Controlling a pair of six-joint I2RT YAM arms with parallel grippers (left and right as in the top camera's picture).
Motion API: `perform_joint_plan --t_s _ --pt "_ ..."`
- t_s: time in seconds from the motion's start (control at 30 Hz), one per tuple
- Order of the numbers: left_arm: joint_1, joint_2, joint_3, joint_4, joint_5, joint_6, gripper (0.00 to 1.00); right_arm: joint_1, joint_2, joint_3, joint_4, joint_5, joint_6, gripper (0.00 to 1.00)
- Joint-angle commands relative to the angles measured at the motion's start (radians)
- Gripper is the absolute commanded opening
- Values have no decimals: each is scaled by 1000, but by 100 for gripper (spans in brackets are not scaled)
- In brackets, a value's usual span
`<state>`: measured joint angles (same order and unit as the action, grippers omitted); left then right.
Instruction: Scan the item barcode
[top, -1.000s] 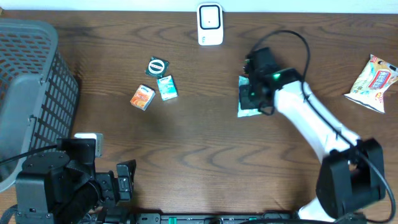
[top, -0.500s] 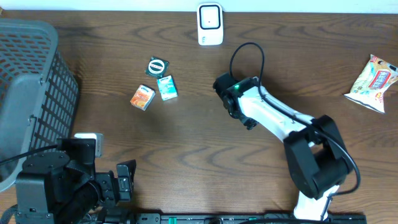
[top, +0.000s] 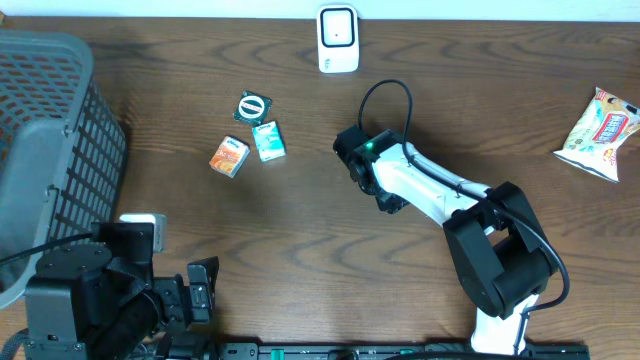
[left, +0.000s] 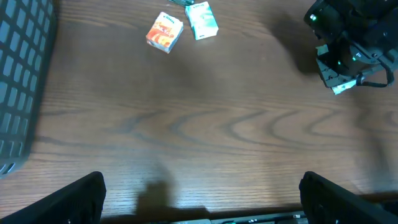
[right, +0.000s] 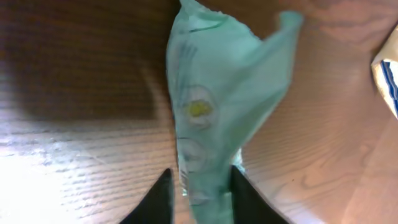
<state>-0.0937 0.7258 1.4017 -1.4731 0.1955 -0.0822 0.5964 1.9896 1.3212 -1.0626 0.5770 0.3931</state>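
Pinching green packet (right: 208, 112), right jaws near scanner (top: 338, 38); left jaws spread wide; teal box (top: 268, 140), basket (top: 45, 85) leftward.

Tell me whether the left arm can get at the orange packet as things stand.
Probably yes. The left gripper is open, and only bare table lies between it and the orange packet; the teal packet beside it leaves the near side free.
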Motion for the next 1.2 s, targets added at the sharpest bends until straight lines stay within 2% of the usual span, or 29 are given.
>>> perform_joint_plan --t_s 0.0,0.17,0.37,0.53,0.73,0.87,1.07,1.17 --pt "0 2 3 0 -10 -5 98 13 8 -2 -3 -31 14 19" --pt "0 2 3 0 -10 -5 98 43 8 5 -4 -130 14 28" --pt "0 2 3 0 -10 -5 98 54 8 92 -4 -306 -5 31" --pt "0 2 3 0 -10 -5 98 31 8 192 -32 -251 -54 50" --pt "0 2 3 0 -10 -5 98 -75 8 225 -30 -308 -151 59" --pt "0 2 3 0 -10 -6 98 -164 8 217 -55 -433 -333 59" --pt "0 2 3 0 -10 -5 98 -299 8 202 -73 -644 -461 52" --pt "0 2 3 0 -10 -5 97 -344 8 179 -79 -789 -550 52"
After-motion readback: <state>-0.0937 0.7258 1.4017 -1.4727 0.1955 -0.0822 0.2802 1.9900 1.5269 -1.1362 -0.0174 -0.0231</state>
